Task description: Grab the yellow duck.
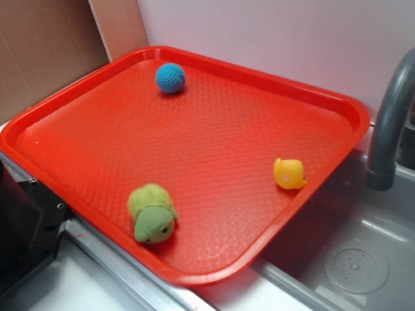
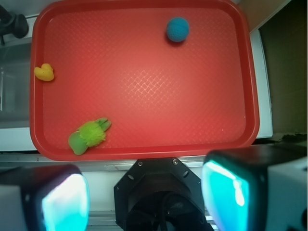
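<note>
The small yellow duck (image 1: 289,173) lies on the red tray (image 1: 214,129) near its right rim, by the sink. In the wrist view the duck (image 2: 44,72) is at the tray's left edge. My gripper (image 2: 145,197) is high above the scene, over the tray, far from the duck. Its two teal pads (image 2: 226,192) stand wide apart with nothing between them. The gripper does not show in the exterior view.
A fuzzy green plush turtle (image 1: 152,212) lies near the tray's front rim. A blue crocheted ball (image 1: 170,78) sits at the tray's far corner. A grey faucet (image 1: 389,123) and sink basin (image 1: 356,259) are to the right. The black robot base (image 1: 23,220) is at left.
</note>
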